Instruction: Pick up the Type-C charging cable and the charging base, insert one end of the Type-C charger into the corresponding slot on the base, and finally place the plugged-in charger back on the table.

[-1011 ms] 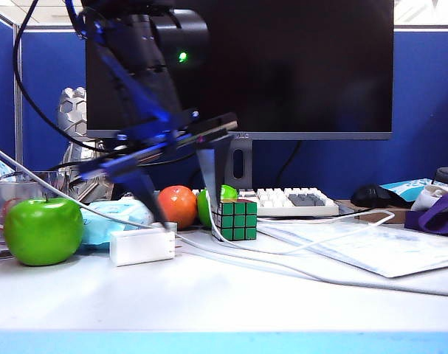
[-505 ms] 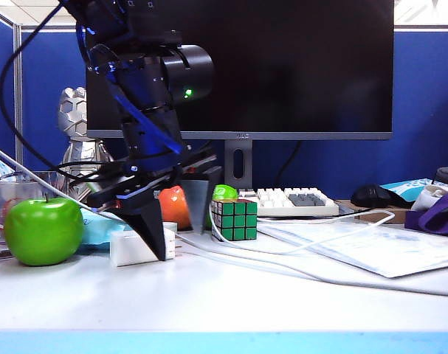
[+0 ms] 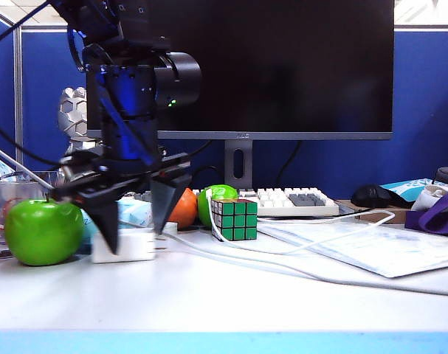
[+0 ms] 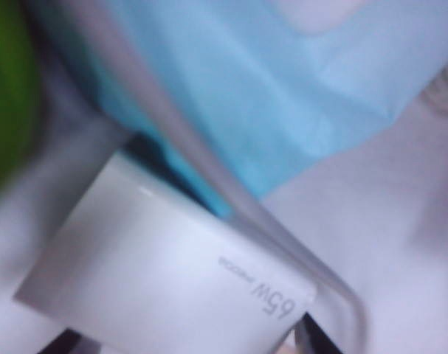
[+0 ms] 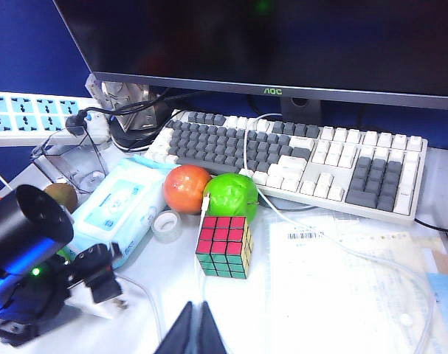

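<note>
Having swung down, the left gripper (image 3: 135, 221) now straddles the charging base (image 3: 124, 245) with jaws open, ready to grasp, while the right gripper (image 5: 196, 333) hangs closed

"65W" plus a smaller line of print beside it, too blurred to read, on the white face of the charging base (image 4: 172, 280), right under the left end effector (image 3: 135, 221), between its open fingers. "AOC" in small letters on the lower bezel of the monitor (image 5: 272, 91), well beyond the shut right end effector (image 5: 196, 332). Barcode with tiny unreadable print at the top of the paper sheet (image 5: 334, 273) on the bench, near the right end effector. Pack of wipes (image 5: 120, 203) printed, not legible.
</note>
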